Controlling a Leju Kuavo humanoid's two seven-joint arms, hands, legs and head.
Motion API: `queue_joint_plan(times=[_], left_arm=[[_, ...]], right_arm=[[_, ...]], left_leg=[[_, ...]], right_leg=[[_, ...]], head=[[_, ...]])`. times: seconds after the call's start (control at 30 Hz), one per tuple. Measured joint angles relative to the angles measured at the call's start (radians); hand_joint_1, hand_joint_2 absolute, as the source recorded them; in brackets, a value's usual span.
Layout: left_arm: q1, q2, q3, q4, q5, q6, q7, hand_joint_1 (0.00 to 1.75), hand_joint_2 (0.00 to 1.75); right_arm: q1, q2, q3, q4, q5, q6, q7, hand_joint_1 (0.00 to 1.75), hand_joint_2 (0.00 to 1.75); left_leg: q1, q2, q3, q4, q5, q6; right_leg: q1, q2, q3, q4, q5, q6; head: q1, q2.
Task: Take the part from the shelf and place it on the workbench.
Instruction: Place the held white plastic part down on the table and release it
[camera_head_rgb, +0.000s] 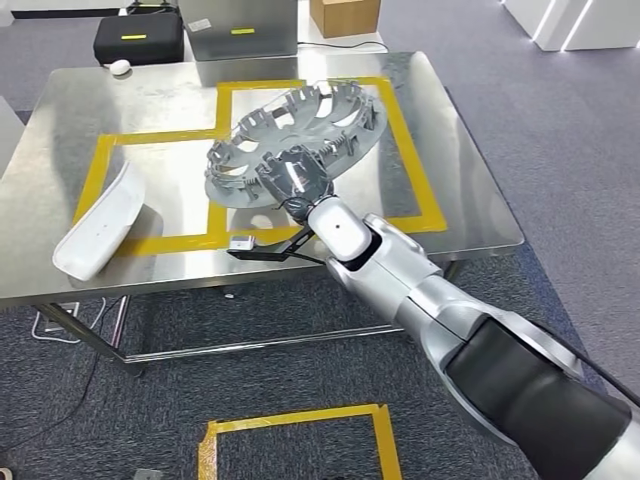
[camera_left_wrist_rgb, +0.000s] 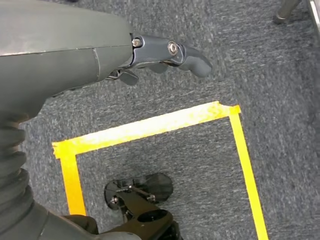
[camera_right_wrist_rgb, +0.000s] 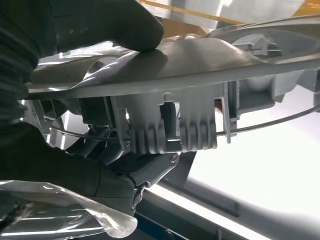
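Your right hand (camera_head_rgb: 296, 180) gripped the part (camera_head_rgb: 302, 135) by its near rim, fingers over, thumb under, holding it tilted above the surface (camera_head_rgb: 468, 200) inside the yellow tape square (camera_head_rgb: 411, 150). Best move, I judged, was to level it, lower until the rim sat flat, then release, keeping away from the white piece (camera_head_rgb: 102, 220). Right arm was stretched forward. Left hand (camera_left_wrist_rgb: 166, 52) hung over the floor, fingers apart, holding nothing.

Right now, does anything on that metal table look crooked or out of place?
The grey wheel cover sits tilted, its near edge gripped by the right robot hand, and it overlaps the yellow tape rather than lying flat inside it. The white part also straddles the tape.
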Motion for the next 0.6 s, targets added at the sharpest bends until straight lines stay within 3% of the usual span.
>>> queue_joint_plan(times=[0.03, 0.1, 0.17, 0.23, 0.33, 0.37, 0.4, 0.43, 0.5, 0.53, 0.6], left_arm=[[0.000, -0.001, -0.005, 0.000, 0.001, 0.000, 0.000, 0.00, 1.75], [0.001, -0.002, -0.013, 0.000, 0.008, 0.000, -0.001, 0.00, 1.75], [0.002, -0.004, -0.019, 0.000, 0.025, -0.001, -0.002, 0.00, 1.75], [0.002, -0.005, -0.020, 0.000, 0.050, 0.000, -0.002, 0.00, 1.75], [0.003, -0.007, -0.020, 0.000, 0.071, 0.004, -0.003, 0.00, 1.75], [0.004, -0.007, -0.020, 0.000, 0.073, 0.005, -0.003, 0.00, 1.75], [0.005, -0.008, -0.020, 0.000, 0.074, 0.006, -0.003, 0.00, 1.31], [0.005, -0.008, -0.020, 0.000, 0.076, 0.006, -0.003, 0.00, 0.87], [0.005, -0.008, -0.020, 0.000, 0.079, 0.006, -0.001, 0.00, 0.00], [0.004, -0.008, -0.020, 0.000, 0.080, 0.005, 0.002, 0.00, 0.00], [0.003, -0.009, -0.020, 0.000, 0.081, 0.000, 0.014, 0.00, 0.00]], right_arm=[[-0.003, 0.002, -0.006, 0.006, -0.005, 0.001, 0.002, 0.87, 0.87], [-0.008, 0.007, -0.021, 0.017, -0.015, 0.002, 0.011, 0.00, 0.00], [-0.013, 0.010, -0.044, 0.027, -0.022, 0.001, 0.018, 0.00, 0.00], [-0.017, 0.013, -0.065, 0.035, -0.024, -0.001, 0.021, 0.00, 0.00], [-0.019, 0.015, -0.077, 0.044, -0.017, -0.002, 0.023, 0.00, 0.00], [-0.019, 0.015, -0.079, 0.047, -0.015, -0.002, 0.023, 0.00, 0.00], [-0.019, 0.016, -0.080, 0.050, -0.014, -0.002, 0.023, 0.00, 0.00], [-0.020, 0.017, -0.082, 0.053, -0.012, -0.002, 0.023, 0.00, 0.00], [-0.026, 0.020, -0.084, 0.056, -0.007, -0.002, 0.024, 0.00, 0.00], [-0.031, 0.022, -0.085, 0.057, -0.003, 0.000, 0.023, 0.00, 0.00], [-0.039, 0.027, -0.088, 0.059, 0.002, 0.006, 0.022, 0.00, 0.00]], left_leg=[[-0.002, 0.000, 0.000, 0.002, -0.002, -0.004], [-0.005, 0.000, -0.005, 0.004, -0.002, -0.013], [-0.005, 0.002, -0.005, 0.005, -0.004, -0.022], [-0.005, 0.003, -0.020, 0.047, -0.035, -0.031], [-0.004, 0.005, -0.100, 0.232, -0.122, -0.039], [-0.003, 0.005, -0.121, 0.276, -0.132, -0.039], [-0.003, 0.005, -0.126, 0.284, -0.123, -0.039], [-0.003, 0.005, -0.111, 0.250, -0.093, -0.037], [-0.004, 0.006, -0.050, 0.119, -0.023, -0.031], [-0.005, 0.005, -0.024, 0.060, -0.004, -0.028], [-0.007, 0.004, -0.004, 0.014, -0.004, -0.023]], right_leg=[[0.001, -0.002, 0.027, -0.058, 0.019, -0.004], [0.004, -0.002, 0.049, -0.101, 0.019, -0.012], [0.002, -0.001, 0.052, -0.107, 0.018, -0.022], [-0.003, -0.003, 0.059, -0.113, 0.018, -0.033], [-0.002, -0.003, 0.064, -0.114, 0.016, -0.043], [-0.002, -0.003, 0.065, -0.114, 0.015, -0.043], [-0.001, -0.002, 0.068, -0.113, 0.014, -0.043], [-0.001, -0.001, 0.071, -0.112, 0.012, -0.043], [0.001, 0.001, 0.077, -0.110, 0.007, -0.039], [0.002, 0.003, 0.077, -0.108, 0.005, -0.035], [0.005, 0.004, 0.074, -0.107, 0.004, -0.027]], head=[[0.000, 0.000], [-0.001, 0.000], [0.000, 0.000], [-0.003, 0.000], [-0.006, 0.000], [-0.006, 0.000], [-0.006, 0.000], [-0.006, 0.000], [-0.007, 0.000], [-0.007, 0.000], [-0.006, 0.000]])
